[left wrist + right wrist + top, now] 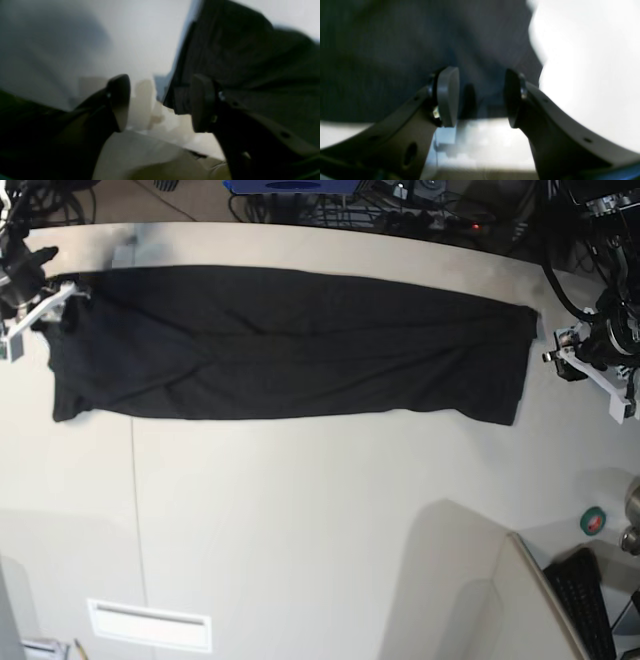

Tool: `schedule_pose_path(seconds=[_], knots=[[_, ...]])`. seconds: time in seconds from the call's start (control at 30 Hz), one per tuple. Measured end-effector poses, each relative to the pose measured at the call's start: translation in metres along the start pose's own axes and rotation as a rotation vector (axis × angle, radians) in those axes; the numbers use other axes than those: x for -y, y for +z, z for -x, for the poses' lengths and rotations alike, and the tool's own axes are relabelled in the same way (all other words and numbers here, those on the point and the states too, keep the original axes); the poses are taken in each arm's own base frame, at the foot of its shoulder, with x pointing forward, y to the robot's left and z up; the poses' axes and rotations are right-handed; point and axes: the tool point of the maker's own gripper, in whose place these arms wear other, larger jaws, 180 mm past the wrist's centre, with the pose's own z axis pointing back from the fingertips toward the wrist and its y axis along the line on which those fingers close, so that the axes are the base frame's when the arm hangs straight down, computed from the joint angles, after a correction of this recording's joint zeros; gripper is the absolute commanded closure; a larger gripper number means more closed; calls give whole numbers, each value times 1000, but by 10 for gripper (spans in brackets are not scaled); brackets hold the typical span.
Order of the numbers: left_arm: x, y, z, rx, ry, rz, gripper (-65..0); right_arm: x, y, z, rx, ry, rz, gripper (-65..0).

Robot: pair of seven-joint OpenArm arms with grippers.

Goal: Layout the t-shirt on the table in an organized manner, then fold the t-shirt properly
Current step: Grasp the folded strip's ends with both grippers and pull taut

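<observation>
The black t-shirt lies stretched into a long flat band across the far half of the off-white table. My right gripper is at the shirt's left end. In the right wrist view its fingers stand apart over the dark fabric, so that gripper is open with nothing pinched. My left gripper sits just off the shirt's right end. It is open, and the cloth's edge lies just inside the right finger.
A thin seam line runs down the table. A small white recessed panel is near the front left. A green tape roll and a black keyboard sit at the right. Cables crowd the far edge.
</observation>
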Motion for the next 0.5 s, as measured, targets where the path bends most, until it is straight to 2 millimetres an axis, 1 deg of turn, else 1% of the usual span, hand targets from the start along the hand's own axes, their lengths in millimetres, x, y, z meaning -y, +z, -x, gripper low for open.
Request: schedule_pose_path(seconds=[0.03, 0.07, 0.1, 0.13, 0.2, 0.23, 0.3, 0.37, 0.43, 0.5], knots=[[7, -5, -2, 19, 19, 18, -171, 1, -5, -20, 49, -9, 2, -189], [17, -11, -7, 58, 50, 49, -63, 1, -12, -41, 103, -20, -6, -129], [26, -20, -7, 83, 81, 79, 0, 2, -21, -58, 139, -39, -13, -48], [29, -29, -3, 89, 113, 91, 0, 3, -30, -67, 144, -46, -13, 0], [35, -47, 6, 92, 149, 103, 0, 2, -46, -83, 153, -63, -42, 0], [36, -57, 16, 69, 141, 96, 0, 1, -53, -85, 151, -67, -56, 0], [39, -73, 33, 14, 98, 75, 0, 2, -68, -85, 121, -94, -69, 0], [42, -84, 39, 12, 54, 55, 0, 0, -82, -82, 93, -130, -88, 0], [46, -89, 42, 18, 24, 42, 0, 3, -87, -79, 79, -144, -87, 0], [45, -92, 47, 10, -1, 18, 0, 5, -87, -78, 74, -144, -80, 0]])
